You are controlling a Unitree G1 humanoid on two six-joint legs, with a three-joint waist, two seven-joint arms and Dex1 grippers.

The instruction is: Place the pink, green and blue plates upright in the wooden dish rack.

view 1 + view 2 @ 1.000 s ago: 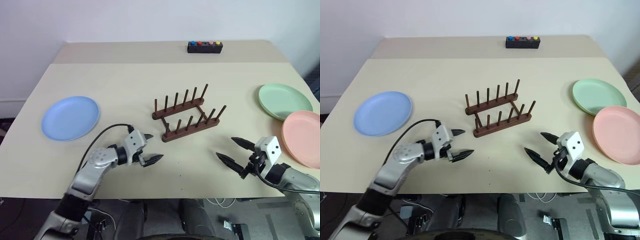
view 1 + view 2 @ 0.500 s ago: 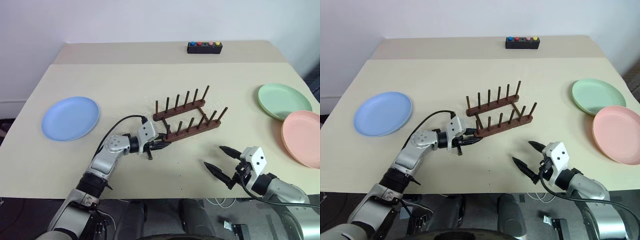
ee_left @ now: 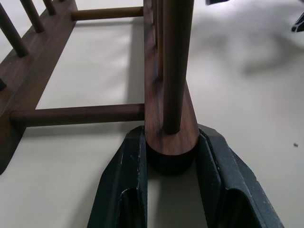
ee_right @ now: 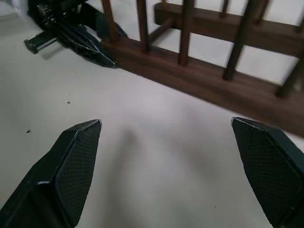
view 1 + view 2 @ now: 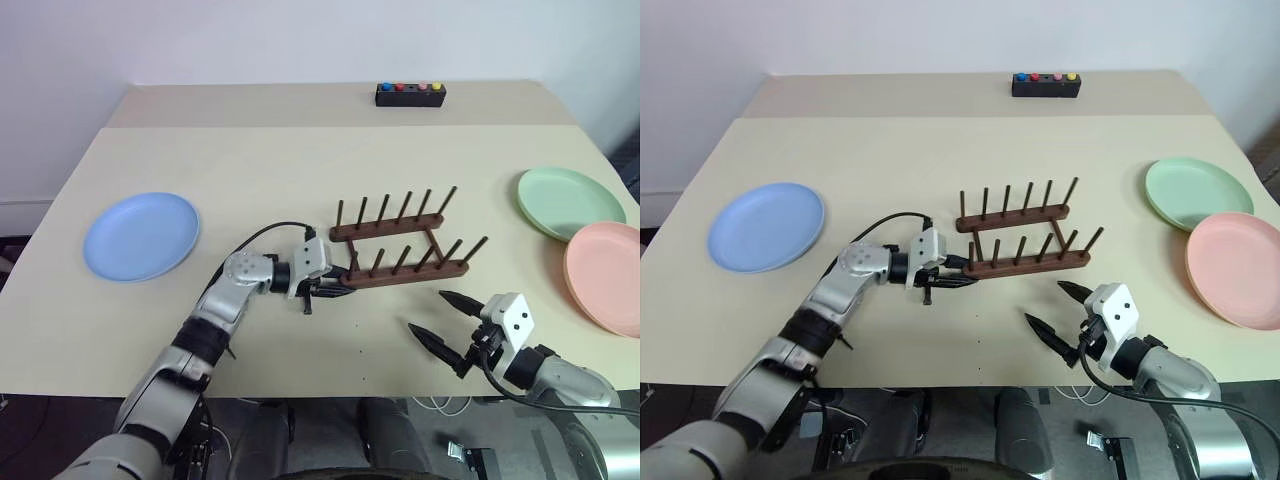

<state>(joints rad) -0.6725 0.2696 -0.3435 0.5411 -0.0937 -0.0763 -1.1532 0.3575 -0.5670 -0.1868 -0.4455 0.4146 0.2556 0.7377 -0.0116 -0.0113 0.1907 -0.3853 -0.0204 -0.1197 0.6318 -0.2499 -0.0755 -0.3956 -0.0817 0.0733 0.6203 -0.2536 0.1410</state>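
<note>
The wooden dish rack [image 5: 405, 245] stands mid-table, its two peg rows running left to right. My left gripper [image 5: 325, 288] is shut on the left end of the rack's near bar; the left wrist view has both fingers [image 3: 123, 180] clamping that bar end [image 3: 170, 137]. My right gripper [image 5: 428, 312] hovers open and empty near the table's front edge, just in front of the rack [image 4: 213, 80]. The blue plate [image 5: 140, 236] lies flat at the left. At the right edge the green plate [image 5: 570, 200] and the pink plate [image 5: 605, 275] lie flat, the pink one in front of the green.
A black box with coloured buttons [image 5: 409, 94] sits at the far side of the table. Bare tabletop [image 5: 250, 170] stretches between the blue plate and the rack. The pink plate lies close to the table's right edge.
My left gripper reached the rack, shut on its near bar end and swung the rack rightward, so it now lies square to the table front. My right gripper moved left and slightly toward the front edge.
</note>
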